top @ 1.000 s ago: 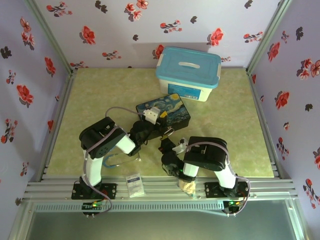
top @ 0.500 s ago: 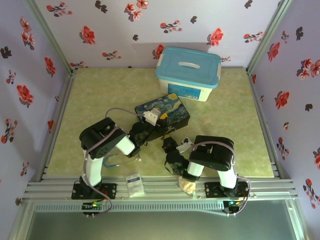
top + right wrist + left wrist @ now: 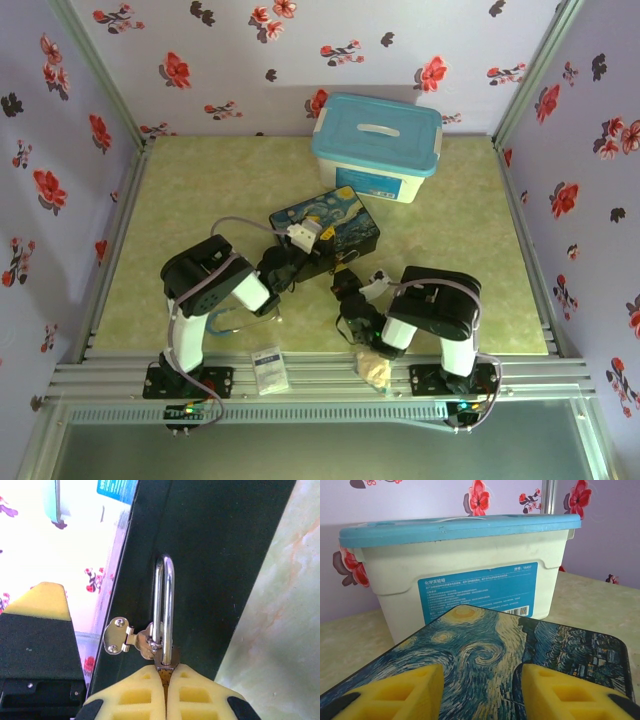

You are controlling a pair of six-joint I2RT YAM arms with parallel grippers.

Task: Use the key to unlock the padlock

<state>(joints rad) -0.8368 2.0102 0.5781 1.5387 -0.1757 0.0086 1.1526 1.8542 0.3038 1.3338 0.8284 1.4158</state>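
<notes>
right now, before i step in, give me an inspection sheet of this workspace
surface: green marbled table, no spill seen
job's things: padlock hangs through the clasp on the side of the painted tin; key cannot be made out
clutter: white bin with blue lid behind the tin; small white packet and tan lump on the near rail
grippers: left gripper open, pads apart over the tin lid; right gripper shut on the padlock at the base of its shackle
cables: grey cable loops off the left arm
surroundings: flowered walls on three sides
</notes>
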